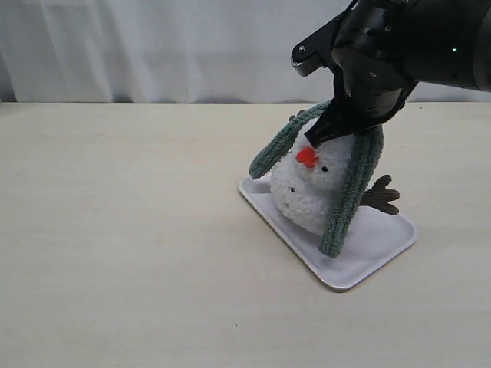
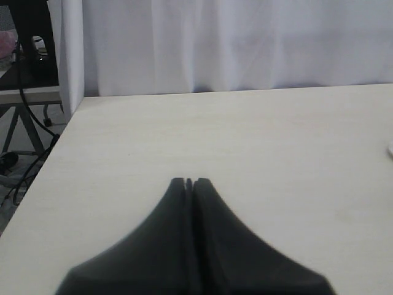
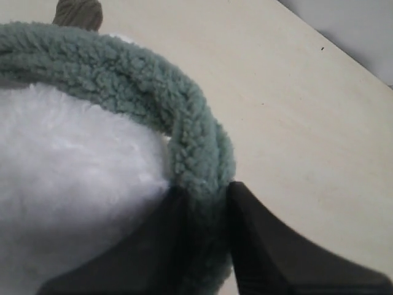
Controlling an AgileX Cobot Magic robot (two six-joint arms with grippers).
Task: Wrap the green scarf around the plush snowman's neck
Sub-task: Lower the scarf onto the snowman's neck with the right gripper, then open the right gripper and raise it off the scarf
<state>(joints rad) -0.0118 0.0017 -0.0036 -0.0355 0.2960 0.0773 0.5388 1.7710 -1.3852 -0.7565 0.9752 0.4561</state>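
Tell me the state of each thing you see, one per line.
Scarf, draped over snowman, ends hanging both sides.
Snowman, leaning on tray, not yet wrapped.
Tray, flat on table.
Right hand, opening around scarf atop snowman.
Left hand, shut, empty.

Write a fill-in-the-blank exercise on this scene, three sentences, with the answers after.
1. The snowman sits on a white ____.
2. The right claw is opening around the green ____ draped over the snowman.
3. The left claw, away over the table, is ____.

Missing words: tray; scarf; shut.
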